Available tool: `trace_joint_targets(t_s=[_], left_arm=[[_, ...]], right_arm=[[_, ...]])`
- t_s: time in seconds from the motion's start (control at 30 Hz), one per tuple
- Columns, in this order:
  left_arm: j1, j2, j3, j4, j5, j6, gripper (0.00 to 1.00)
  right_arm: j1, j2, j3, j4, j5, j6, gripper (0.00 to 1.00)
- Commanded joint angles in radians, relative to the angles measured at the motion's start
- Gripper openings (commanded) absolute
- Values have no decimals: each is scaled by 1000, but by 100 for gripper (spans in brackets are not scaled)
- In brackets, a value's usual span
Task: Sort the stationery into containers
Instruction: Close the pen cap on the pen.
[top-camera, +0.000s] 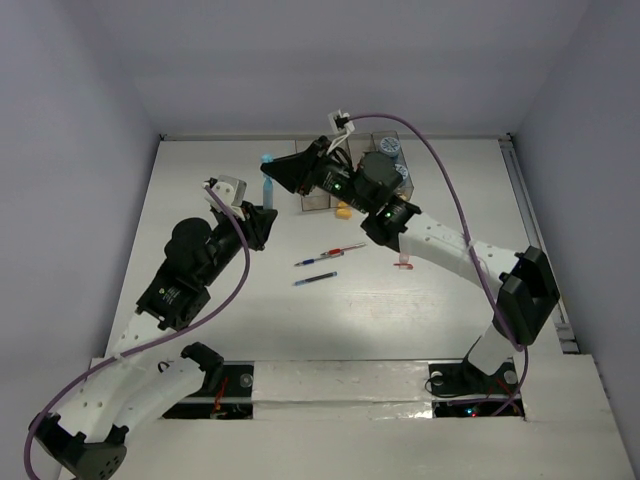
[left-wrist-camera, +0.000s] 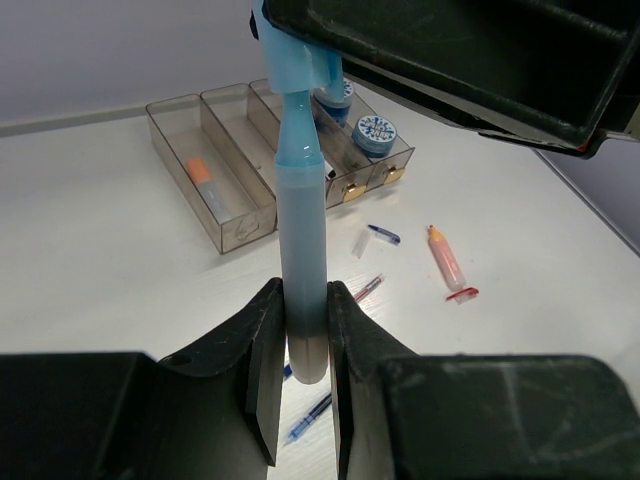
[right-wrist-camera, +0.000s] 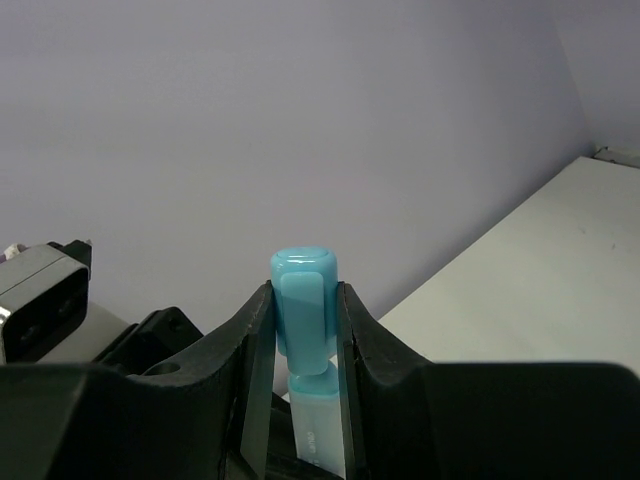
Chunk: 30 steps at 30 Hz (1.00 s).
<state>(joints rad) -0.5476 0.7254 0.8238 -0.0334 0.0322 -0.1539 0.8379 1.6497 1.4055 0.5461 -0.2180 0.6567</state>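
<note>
A light blue marker (left-wrist-camera: 300, 200) stands upright in the air between both grippers. My left gripper (left-wrist-camera: 300, 330) is shut on its lower barrel. My right gripper (right-wrist-camera: 304, 330) is shut on its bright blue cap (right-wrist-camera: 304, 300), which sits on the marker's top end. From above, the marker (top-camera: 267, 185) hangs left of the containers (top-camera: 398, 135), with the left gripper (top-camera: 262, 210) below it and the right gripper (top-camera: 276, 167) at the cap. The containers (left-wrist-camera: 225, 215) hold an orange stick (left-wrist-camera: 200, 172) and two blue-white rolls (left-wrist-camera: 372, 130).
Loose on the table lie a red-blue pen (top-camera: 345, 248), two blue pens (top-camera: 316, 259) (top-camera: 315, 279), a pink stick (top-camera: 403, 262) and a yellow eraser (top-camera: 343, 211). The right arm reaches across the containers and hides part of them.
</note>
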Motion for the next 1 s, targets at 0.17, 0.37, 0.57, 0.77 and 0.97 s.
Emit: trace_joint_targets(t_s=[0.17, 0.37, 0.57, 0.77, 0.97], left_arm=[[17, -26, -8, 55, -22, 2, 0], [26, -44, -14, 63, -69, -6, 0], [26, -53, -18, 69, -80, -12, 0], [26, -70, -25, 79, -89, -15, 0], [26, -70, -26, 81, -110, -21, 0]], right_arm=[[36, -7, 18, 43, 41, -46, 0], [82, -13, -16, 52, 106, -72, 0], [115, -27, -57, 72, 176, -100, 0], [133, -27, -82, 78, 192, -86, 0], [177, -4, -112, 66, 203, -60, 0]])
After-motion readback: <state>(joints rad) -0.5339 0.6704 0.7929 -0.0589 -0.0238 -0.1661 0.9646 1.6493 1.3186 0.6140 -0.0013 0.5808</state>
